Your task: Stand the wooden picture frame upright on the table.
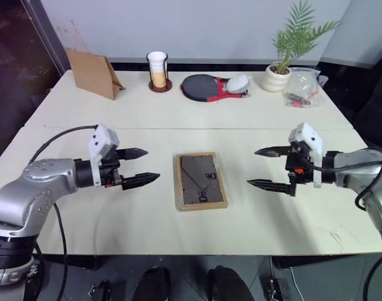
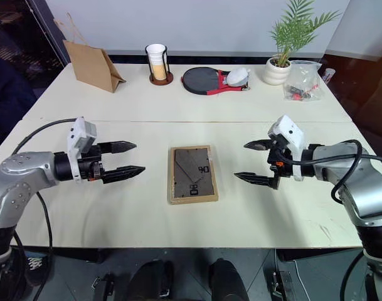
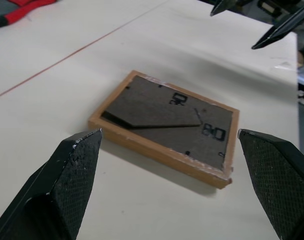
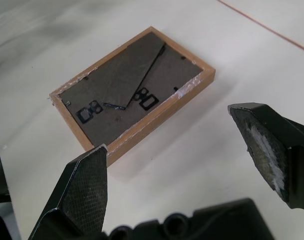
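Note:
The wooden picture frame (image 1: 201, 180) lies flat on the cream table (image 1: 178, 113), dark back panel up, its stand folded against the back (image 3: 156, 112). It rests in the near half of the table, between my two arms. My left gripper (image 1: 140, 167) hovers to the frame's left, open, fingers pointing at it with a gap of bare table between. My right gripper (image 1: 266, 167) mirrors it on the frame's right, also open and empty. The right wrist view shows the frame (image 4: 132, 90) ahead of the spread fingers, untouched.
Along the far edge stand a brown paper bag (image 1: 93, 72), a cup in a black holder (image 1: 158, 71), a table-tennis paddle (image 1: 203, 86), a potted plant (image 1: 281, 69) and a clear plastic bag (image 1: 302, 88). A seam (image 1: 191, 128) crosses the table just beyond the frame.

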### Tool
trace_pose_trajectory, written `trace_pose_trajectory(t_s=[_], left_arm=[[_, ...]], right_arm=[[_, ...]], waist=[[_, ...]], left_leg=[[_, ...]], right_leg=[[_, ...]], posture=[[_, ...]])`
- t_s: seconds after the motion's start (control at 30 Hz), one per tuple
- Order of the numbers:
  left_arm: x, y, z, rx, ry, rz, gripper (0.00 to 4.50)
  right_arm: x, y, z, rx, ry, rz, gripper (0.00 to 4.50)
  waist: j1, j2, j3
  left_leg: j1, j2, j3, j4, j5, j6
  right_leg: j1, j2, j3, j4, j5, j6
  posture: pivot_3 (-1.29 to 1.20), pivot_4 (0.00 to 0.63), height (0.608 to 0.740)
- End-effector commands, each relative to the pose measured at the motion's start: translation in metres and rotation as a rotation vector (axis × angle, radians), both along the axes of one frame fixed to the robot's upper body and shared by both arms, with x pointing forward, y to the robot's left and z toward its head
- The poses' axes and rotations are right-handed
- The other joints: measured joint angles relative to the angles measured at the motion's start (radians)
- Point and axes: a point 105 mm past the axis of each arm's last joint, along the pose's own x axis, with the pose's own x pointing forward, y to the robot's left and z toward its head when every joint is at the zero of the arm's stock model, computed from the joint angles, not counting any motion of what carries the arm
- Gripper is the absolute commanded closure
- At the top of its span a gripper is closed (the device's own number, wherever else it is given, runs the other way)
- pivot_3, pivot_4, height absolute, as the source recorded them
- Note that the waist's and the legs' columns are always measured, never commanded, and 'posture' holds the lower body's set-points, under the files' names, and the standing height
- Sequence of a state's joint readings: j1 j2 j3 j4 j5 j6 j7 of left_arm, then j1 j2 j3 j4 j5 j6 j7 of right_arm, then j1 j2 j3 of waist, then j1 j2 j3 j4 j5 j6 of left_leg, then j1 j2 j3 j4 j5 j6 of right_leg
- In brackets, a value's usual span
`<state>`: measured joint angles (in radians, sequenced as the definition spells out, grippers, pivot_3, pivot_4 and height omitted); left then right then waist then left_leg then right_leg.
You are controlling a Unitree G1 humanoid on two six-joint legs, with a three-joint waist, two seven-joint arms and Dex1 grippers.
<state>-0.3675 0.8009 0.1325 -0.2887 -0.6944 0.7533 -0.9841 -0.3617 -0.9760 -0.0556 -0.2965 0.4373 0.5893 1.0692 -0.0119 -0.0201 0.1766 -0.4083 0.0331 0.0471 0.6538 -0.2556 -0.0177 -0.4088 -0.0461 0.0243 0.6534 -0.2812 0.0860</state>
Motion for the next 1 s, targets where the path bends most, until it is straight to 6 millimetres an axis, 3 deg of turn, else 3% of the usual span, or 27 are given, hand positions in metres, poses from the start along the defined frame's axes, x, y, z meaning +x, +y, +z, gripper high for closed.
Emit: trace_pose_trajectory(t_s=[0.03,0.9,0.97,1.0], left_arm=[[0.000,-0.003,0.003,0.005,-0.015,-0.033,0.00],[0.003,0.000,-0.004,-0.011,-0.040,0.022,0.00],[0.005,0.002,-0.006,-0.021,-0.036,0.043,0.00],[0.006,0.004,-0.008,-0.020,-0.037,0.054,0.54]], right_arm=[[-0.006,0.005,0.011,-0.016,-0.032,0.029,0.04],[0.015,0.010,0.018,0.003,-0.084,-0.027,0.04],[0.019,0.010,0.015,0.006,-0.090,-0.045,0.55],[0.021,0.010,0.013,0.005,-0.091,-0.050,0.86]], waist=[[0.000,0.000,0.000],[-0.001,0.000,0.000],[-0.001,0.000,0.000],[-0.001,0.000,0.000]], left_leg=[[0.000,0.000,0.000,0.000,0.000,0.000],[0.000,0.000,0.000,0.000,0.000,0.000],[0.000,0.000,0.000,0.000,0.000,0.000],[0.000,0.000,0.000,0.000,0.000,0.000]], right_leg=[[0.000,0.000,0.000,0.000,0.000,0.000],[0.000,0.000,0.000,0.000,0.000,0.000],[0.000,0.000,0.000,0.000,0.000,0.000],[0.000,0.000,0.000,0.000,0.000,0.000]], posture=[[0.00,0.150,0.740],[0.00,0.150,0.740],[0.00,0.150,0.740],[0.00,0.150,0.740]])
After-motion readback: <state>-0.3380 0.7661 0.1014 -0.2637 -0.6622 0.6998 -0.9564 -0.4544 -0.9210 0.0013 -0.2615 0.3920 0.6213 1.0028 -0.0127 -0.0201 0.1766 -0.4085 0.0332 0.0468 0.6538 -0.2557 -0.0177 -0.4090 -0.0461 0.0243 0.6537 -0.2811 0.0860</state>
